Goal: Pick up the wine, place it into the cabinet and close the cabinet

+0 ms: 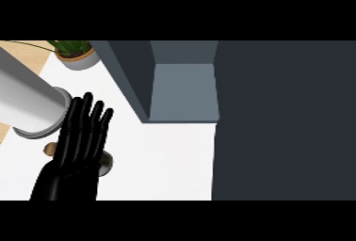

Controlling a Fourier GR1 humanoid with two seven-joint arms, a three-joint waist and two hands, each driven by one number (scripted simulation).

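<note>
A black right hand rises from the lower left of the head view, fingers straight, pressed side by side and pointing up the frame. It grasps nothing. Its wrist and forearm are cut off by the view's lower edge. No left hand shows.

Just behind the hand, two small brownish rounded shapes peek out on either side of it, one at the left of the palm and one at the right. The hand covers most of them, so what they are cannot be told. No wine bottle can be made out for certain anywhere.

The white counter stretches from the hand to the right, bare as far as a tall dark panel that fills the whole right side of the frame and runs off the right edge.

At the left, a large grey cylinder lies slanted, its rimmed end touching the fingertips; its upper part runs off the left edge.

Farther back, a dark cabinet stands open, with a paler grey floor inside and nothing visible in it. In the far left corner sits a potted plant, its leaves cropped by the top.
</note>
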